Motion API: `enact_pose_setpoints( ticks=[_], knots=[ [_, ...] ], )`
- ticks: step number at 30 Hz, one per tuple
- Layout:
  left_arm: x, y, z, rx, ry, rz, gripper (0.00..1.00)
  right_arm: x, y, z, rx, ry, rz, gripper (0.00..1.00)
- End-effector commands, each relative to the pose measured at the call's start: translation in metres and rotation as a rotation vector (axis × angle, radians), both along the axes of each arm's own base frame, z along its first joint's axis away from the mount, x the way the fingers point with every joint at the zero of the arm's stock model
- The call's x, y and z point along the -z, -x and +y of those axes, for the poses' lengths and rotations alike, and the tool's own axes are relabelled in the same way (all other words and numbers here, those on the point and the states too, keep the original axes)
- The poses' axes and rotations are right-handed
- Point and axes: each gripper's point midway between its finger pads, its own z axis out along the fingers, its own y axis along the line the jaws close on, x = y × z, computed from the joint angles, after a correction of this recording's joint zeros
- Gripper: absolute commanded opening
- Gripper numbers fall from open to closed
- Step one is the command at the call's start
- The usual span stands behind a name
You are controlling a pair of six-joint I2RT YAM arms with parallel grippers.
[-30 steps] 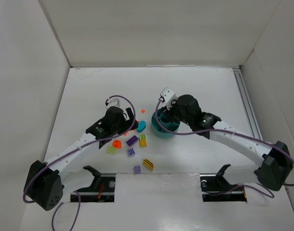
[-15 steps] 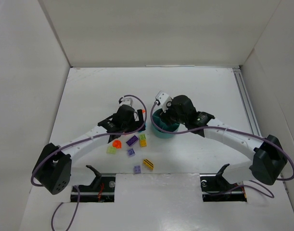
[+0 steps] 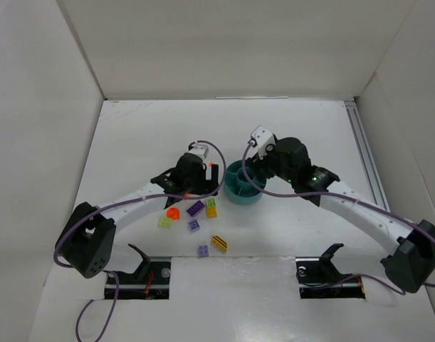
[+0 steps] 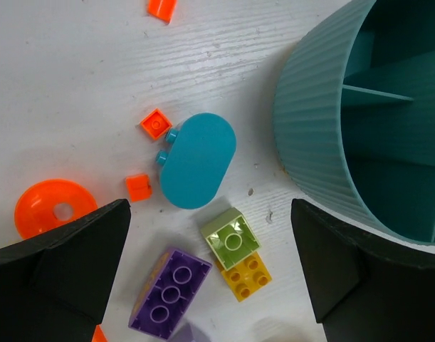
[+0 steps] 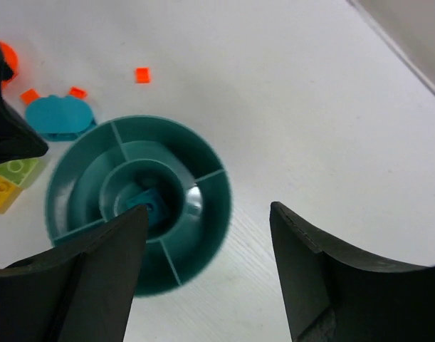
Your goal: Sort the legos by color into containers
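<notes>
Teal dish point(image 5: 218, 203), one teal brick point(image 5: 147, 207) inside

White tabletop point(image 3: 132, 135), faint wood grain up close. Plain white boards box it in: back panel point(image 3: 231, 43), L panel point(image 3: 32, 142), R panel point(image 3: 409, 107). Metal rail point(image 3: 367, 164) runs along R edge. Light even, soft.

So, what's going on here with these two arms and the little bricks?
Two robot arms are sorting small bricks by colour into a round teal dish. The right claw hangs open over it; one teal brick lies in its centre cup. The left claw is open above loose pieces beside the dish, among them a teal oval piece and a lime brick. Most are not yet sorted.
</notes>
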Motion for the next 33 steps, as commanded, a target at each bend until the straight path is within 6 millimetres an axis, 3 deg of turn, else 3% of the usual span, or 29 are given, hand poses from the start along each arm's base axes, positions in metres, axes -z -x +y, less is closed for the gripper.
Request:
enact_pose_setpoints(
  ticks=[1,5,10,16,21,27,33],
  knots=[
    [-0.018,-0.017,-0.015,0.103,-0.007,-0.106,0.91,-0.028,-0.001,-0.030,0.080,-0.072,-0.060,0.74],
    [-0.014,-0.027,-0.017,0.139,-0.056,-0.134,0.79,-0.033,0.001,-0.055,0.125,-0.085,-0.068,0.74],
    [0.003,-0.035,-0.022,0.164,-0.107,-0.098,0.72,-0.024,0.000,-0.075,0.171,-0.069,-0.043,0.74],
    [0.013,-0.048,-0.023,0.154,-0.163,-0.080,0.66,-0.017,0.002,-0.082,0.181,-0.062,-0.026,0.74],
    [0.023,-0.046,-0.018,0.145,-0.201,-0.047,0.51,-0.014,0.001,-0.092,0.209,-0.056,-0.019,0.74],
    [0.032,-0.038,-0.016,0.160,-0.200,-0.024,0.49,-0.007,0.003,-0.104,0.246,-0.039,-0.009,0.74],
    [0.035,-0.039,-0.017,0.147,-0.190,-0.016,0.30,-0.006,0.007,-0.113,0.277,-0.035,-0.004,0.74]
  ],
)
